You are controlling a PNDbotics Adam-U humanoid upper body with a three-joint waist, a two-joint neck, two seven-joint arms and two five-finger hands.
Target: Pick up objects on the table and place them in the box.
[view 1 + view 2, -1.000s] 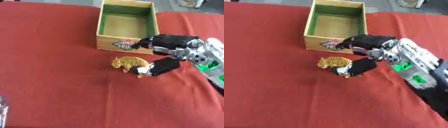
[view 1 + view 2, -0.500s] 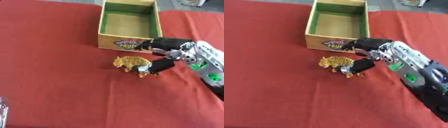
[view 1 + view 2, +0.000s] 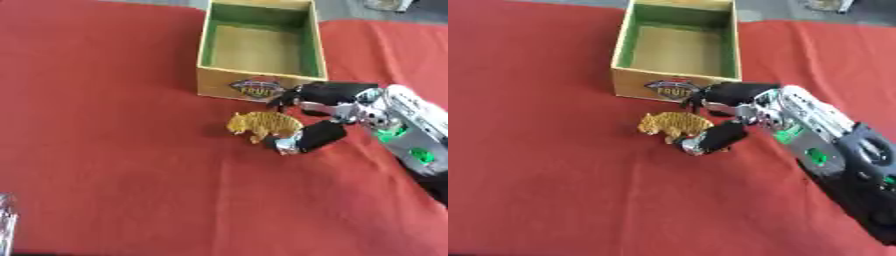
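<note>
The robot's right arm, silver with black joints and green spots on its casing, comes in from the lower right corner and slants up toward the middle of the red table surface. Its black right hand [image 3: 732, 112] is spread low over that surface, the fingers [image 3: 726, 93] stretched leftward along the upper side and the thumb [image 3: 715, 138] angled down and left below them, with a gap between the two. A bit of the left hand shows at the lower left edge of the left eye view.
</note>
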